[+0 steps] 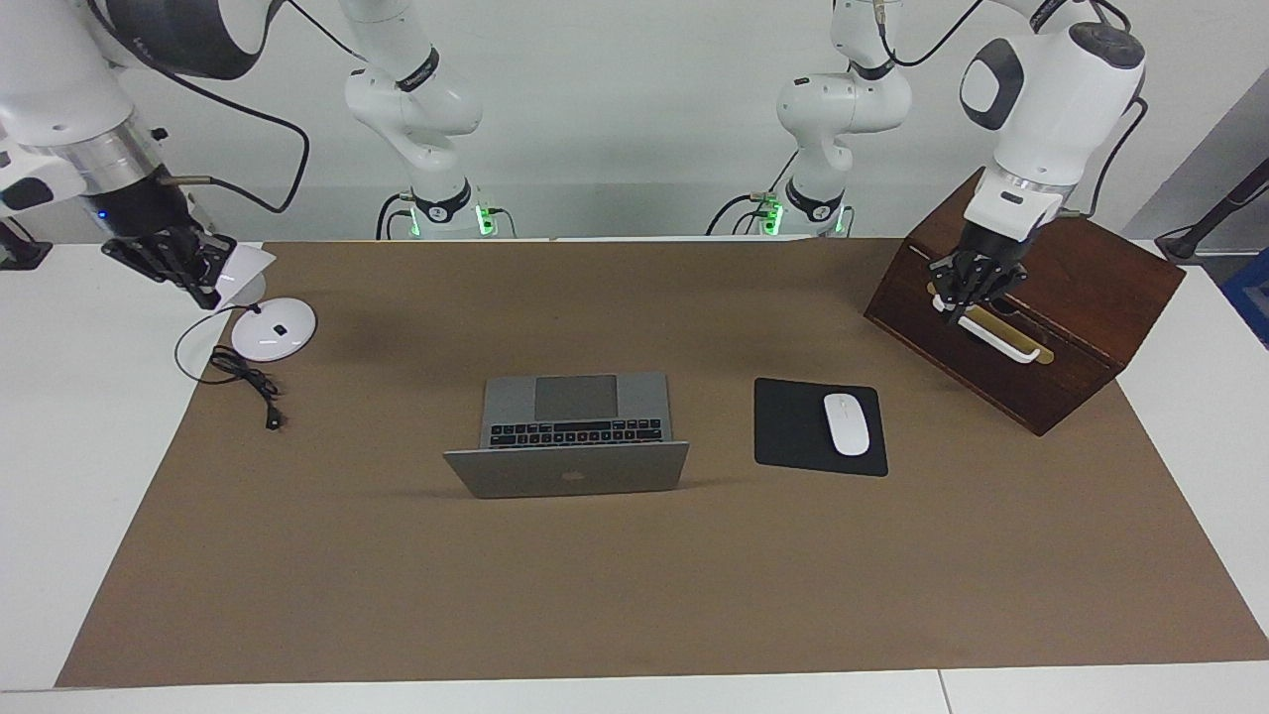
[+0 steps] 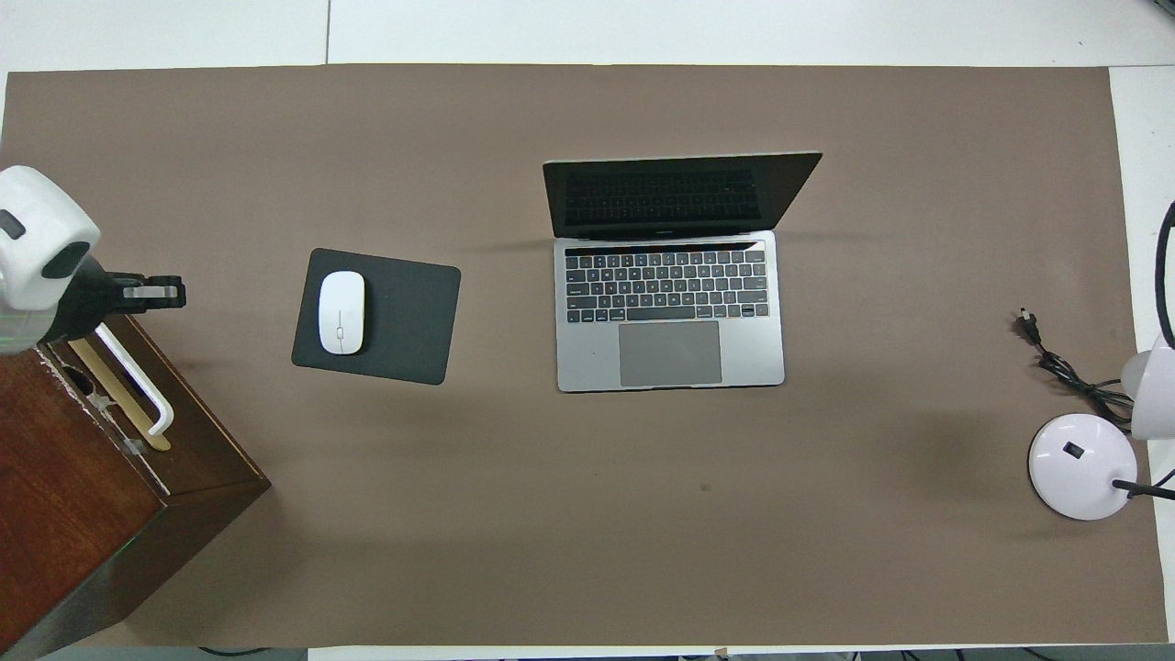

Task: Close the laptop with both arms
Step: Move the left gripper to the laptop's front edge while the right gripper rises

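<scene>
Facing view: thin silver-grey laptop [image 1: 567,466] stands open; left gripper [image 1: 970,300], fingers together, over the dark wooden box [image 1: 1066,327], may snag its handle; right gripper [image 1: 171,266], pinched together, hangs by the white lamp [image 1: 273,328].

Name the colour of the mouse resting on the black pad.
The mouse is white; the overhead view shows it best.

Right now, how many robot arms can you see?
2. The left arm hangs over the wooden box at its end of the table. The right arm hangs over the white lamp at the other end. None seem hidden.
</scene>
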Robot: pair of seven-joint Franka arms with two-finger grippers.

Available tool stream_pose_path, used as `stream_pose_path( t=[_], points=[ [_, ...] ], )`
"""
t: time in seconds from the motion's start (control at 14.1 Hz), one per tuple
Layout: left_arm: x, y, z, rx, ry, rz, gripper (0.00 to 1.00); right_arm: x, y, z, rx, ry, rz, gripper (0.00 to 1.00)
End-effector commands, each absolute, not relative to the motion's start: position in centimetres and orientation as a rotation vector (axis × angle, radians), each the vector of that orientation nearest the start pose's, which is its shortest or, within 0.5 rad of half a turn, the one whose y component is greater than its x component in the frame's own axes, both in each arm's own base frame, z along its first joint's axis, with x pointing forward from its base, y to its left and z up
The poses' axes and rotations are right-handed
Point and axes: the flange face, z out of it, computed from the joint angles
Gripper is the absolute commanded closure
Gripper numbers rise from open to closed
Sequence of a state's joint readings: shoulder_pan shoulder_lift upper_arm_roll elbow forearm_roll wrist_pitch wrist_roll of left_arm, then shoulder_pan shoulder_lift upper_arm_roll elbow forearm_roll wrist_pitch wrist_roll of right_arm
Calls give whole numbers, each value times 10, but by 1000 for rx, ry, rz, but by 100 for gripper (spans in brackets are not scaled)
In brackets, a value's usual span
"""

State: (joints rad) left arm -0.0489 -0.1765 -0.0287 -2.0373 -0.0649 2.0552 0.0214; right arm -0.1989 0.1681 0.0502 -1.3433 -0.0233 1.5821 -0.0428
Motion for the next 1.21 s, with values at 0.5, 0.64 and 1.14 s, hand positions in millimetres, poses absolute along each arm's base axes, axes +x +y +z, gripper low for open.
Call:
stream_pose_path(
  t=[0.5, 0.64, 1.14],
  points=[
    [471, -107, 498, -3238, 212, -579, 100, 704, -97, 575, -3155, 102, -319, 100],
    [464, -126, 487, -3255, 247, -620, 100, 715, -97, 559, -3151, 97, -348, 100],
    [442, -183, 437, -3275, 344, -800, 100, 722, -85, 554, -3147, 100, -385, 100]
  ],
)
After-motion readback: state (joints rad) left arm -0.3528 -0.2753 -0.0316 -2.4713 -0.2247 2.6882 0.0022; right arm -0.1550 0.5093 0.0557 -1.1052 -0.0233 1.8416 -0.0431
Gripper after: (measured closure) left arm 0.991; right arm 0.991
